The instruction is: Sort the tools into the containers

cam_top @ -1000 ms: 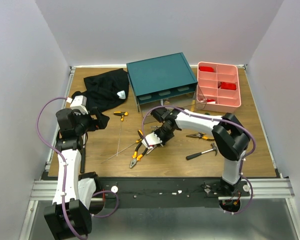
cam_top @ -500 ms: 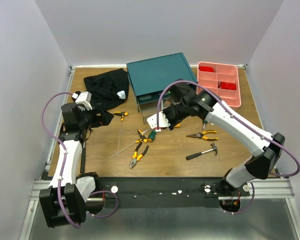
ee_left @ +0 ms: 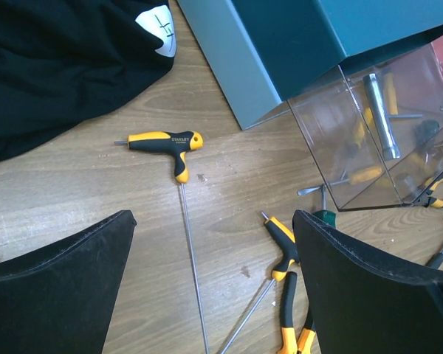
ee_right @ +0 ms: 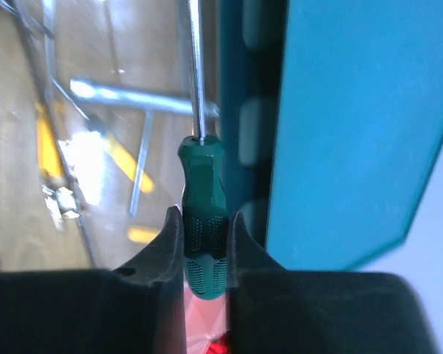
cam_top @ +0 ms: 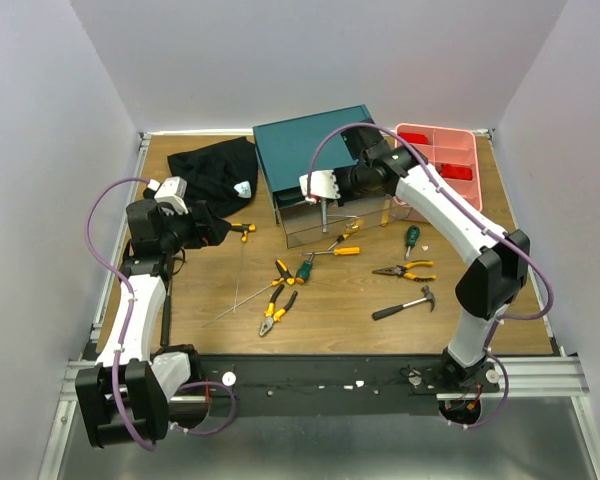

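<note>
green screwdriver (ee_right: 203, 184), pinched in right gripper (ee_right: 204, 223), beside cabinet (ee_right: 354, 133)

My table (cam_top: 330, 330) is plain brown wood, boxed in by pale lavender walls (cam_top: 310, 60) at 9, 12 and 3 o'clock. Metal rail (cam_top: 320, 375) at 6, soft even light.

teal metal drawer cabinet (cam_top: 290, 148), pink plastic compartment tray (cam_top: 450, 212), black cloth (cam_top: 212, 175) with a white patch, yellow-and-black T-handle driver (ee_left: 166, 141), dark green screwdriver (ee_right: 204, 214), brown wood-grain bench (cam_top: 340, 312)
</note>
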Robot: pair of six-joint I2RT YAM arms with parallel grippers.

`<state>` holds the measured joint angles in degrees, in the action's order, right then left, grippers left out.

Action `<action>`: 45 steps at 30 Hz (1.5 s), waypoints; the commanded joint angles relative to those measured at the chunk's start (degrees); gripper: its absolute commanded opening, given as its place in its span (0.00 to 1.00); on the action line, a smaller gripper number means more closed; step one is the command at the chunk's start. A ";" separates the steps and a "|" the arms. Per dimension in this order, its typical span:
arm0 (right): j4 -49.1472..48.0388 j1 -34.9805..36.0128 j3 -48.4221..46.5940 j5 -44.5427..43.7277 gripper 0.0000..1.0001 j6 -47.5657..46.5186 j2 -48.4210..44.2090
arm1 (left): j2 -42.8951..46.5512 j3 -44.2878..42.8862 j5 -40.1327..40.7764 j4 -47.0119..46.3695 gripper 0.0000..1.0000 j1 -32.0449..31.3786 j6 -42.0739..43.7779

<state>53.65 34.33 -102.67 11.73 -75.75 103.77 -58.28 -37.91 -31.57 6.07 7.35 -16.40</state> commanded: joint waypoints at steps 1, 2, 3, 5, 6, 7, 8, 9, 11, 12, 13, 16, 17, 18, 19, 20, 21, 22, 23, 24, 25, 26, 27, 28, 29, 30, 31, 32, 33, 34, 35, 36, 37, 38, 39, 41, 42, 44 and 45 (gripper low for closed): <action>-0.92 -0.22 0.36 -2.76 0.42 -2.83 0.56 | 1.15 0.47 -0.24 -0.97 0.99 -0.24 -0.21; -0.83 -0.14 0.98 -1.80 0.48 -2.65 -0.74 | 1.24 0.47 -0.24 -0.97 0.99 -0.15 -0.12; -1.00 -0.14 1.77 0.73 0.65 -2.04 -1.80 | 1.15 0.30 0.02 -0.71 0.99 -0.15 0.32; -1.35 0.30 1.95 3.55 0.74 -0.03 -4.52 | 1.07 0.21 0.19 -0.62 0.99 -0.06 0.58; -0.92 0.65 1.86 6.52 0.77 0.33 -5.32 | 0.89 0.21 0.37 -0.79 0.99 -0.06 0.50; -0.22 1.61 1.43 8.12 0.77 0.51 -6.02 | 0.80 0.12 0.37 -0.88 0.99 -0.06 0.50; 1.27 2.14 1.42 9.96 0.77 0.51 -6.81 | 0.71 0.12 0.46 -0.97 0.99 -0.06 0.50; 1.63 2.58 1.60 14.25 0.75 0.60 -8.30 | 0.45 0.03 0.46 -1.14 0.99 -0.06 0.50; 1.99 3.99 3.70 18.66 0.74 0.34 -9.63 | 0.45 -0.14 0.46 -1.23 0.99 0.03 0.50; 2.25 4.69 4.58 21.29 0.73 -0.27 -10.07 | 0.36 -0.15 0.55 -1.23 0.99 -0.06 0.58; 3.03 6.52 5.28 22.10 0.73 -1.15 -9.90 | 0.45 -0.15 0.81 -1.14 0.99 -0.06 0.67; 6.91 11.88 8.79 22.99 0.69 -7.56 -8.59 | 0.89 0.03 1.16 -0.44 0.99 -0.06 1.20; 6.39 13.38 11.33 22.56 0.68 -9.75 -8.23 | 1.15 0.03 1.42 -0.18 0.99 -0.06 1.63; 5.86 14.96 12.92 21.68 0.66 -10.47 -7.97 | 1.50 0.12 1.69 0.43 0.99 -0.06 2.51; 5.25 17.24 13.72 21.67 0.66 -11.08 -6.83 | 1.85 0.29 2.04 0.61 0.99 -0.06 2.86; 4.89 18.05 13.90 21.85 0.66 -11.53 -5.87 | 2.12 0.38 2.91 0.79 0.99 -0.06 3.04; 5.15 18.75 13.03 21.50 0.65 -11.70 -4.81 | 2.99 0.56 3.18 1.05 0.99 -0.06 3.48; 5.76 19.80 12.33 20.89 0.64 -12.14 -3.23 | 3.43 0.91 3.27 1.14 0.99 -0.06 3.57; 6.64 20.25 11.71 20.27 0.63 -13.19 -0.96 | 3.96 1.08 3.62 1.14 0.99 -0.06 3.75; 6.56 20.60 11.88 18.96 0.63 -13.72 0.11 | 5.01 1.26 3.88 1.32 0.99 -0.06 3.75; 6.12 21.13 12.49 18.43 0.63 -14.34 0.82 | 5.63 1.61 4.06 1.49 0.99 0.03 4.18; 4.03 21.39 13.28 17.72 0.63 -14.78 1.87 | 6.16 1.79 4.24 1.67 0.99 0.03 4.45; 2.62 21.48 14.16 15.89 0.63 -14.78 2.49 | 7.03 1.96 4.50 1.84 0.99 0.20 4.62; 1.47 22.01 15.56 14.83 0.63 -14.96 3.10 | 7.48 2.31 4.76 1.93 0.99 0.55 4.63; -0.28 22.27 15.92 13.86 0.63 -15.31 3.98 | 7.92 2.58 4.85 2.02 0.99 0.82 4.54; -1.43 22.28 16.19 12.89 0.63 -14.79 5.47 | 8.62 2.67 4.77 2.11 0.99 0.99 4.45; -2.31 22.36 16.01 10.62 0.63 -14.26 6.70 | 9.06 3.01 4.77 2.11 0.99 1.17 4.45; -2.58 22.45 15.40 9.38 0.63 -13.82 7.84 | 9.41 3.02 4.68 2.11 0.99 1.52 4.19; -2.58 22.54 14.79 8.06 0.63 -13.64 10.38 | 10.11 3.19 4.68 2.11 0.99 1.70 4.10; -3.11 22.54 14.35 5.18 0.63 -13.20 11.62 | 10.29 3.28 4.50 2.11 0.99 1.87 3.92; -4.59 22.45 13.56 3.50 0.63 -12.77 12.59 | 10.64 3.46 4.42 2.11 0.99 2.05 3.84; -5.21 22.54 13.20 1.91 0.63 -12.59 13.65 | 11.08 3.54 4.41 2.20 0.99 2.14 3.75; -5.83 22.54 12.85 -0.71 0.62 -12.50 15.14 | 11.35 3.81 4.41 2.20 0.99 2.14 3.75; -7.14 22.54 12.59 -1.61 0.62 -12.41 15.76 | 11.61 4.07 4.33 2.20 0.99 2.22 3.66; -7.76 22.45 12.24 -2.58 0.62 -12.50 16.29 | 12.05 4.33 4.24 2.11 0.99 2.23 3.40; -8.56 22.54 12.06 -5.48 0.63 -13.02 17.78 | 12.58 4.95 3.89 2.11 0.99 2.23 3.13; -9.08 22.45 12.41 -6.27 0.62 -13.11 18.05 | 13.10 5.13 3.80 2.11 0.99 2.31 2.78; -10.14 22.45 13.02 -8.56 0.63 -13.37 18.40 | 13.63 5.74 3.54 2.02 0.99 2.40 2.61; -10.23 22.54 13.20 -9.08 0.63 -13.29 18.32 | 13.98 5.83 3.54 2.02 0.99 2.31 2.52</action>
<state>45.84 56.53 -89.73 10.31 -88.60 119.55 -46.19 -33.28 -27.86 7.86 9.32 -13.30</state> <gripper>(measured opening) 0.624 0.989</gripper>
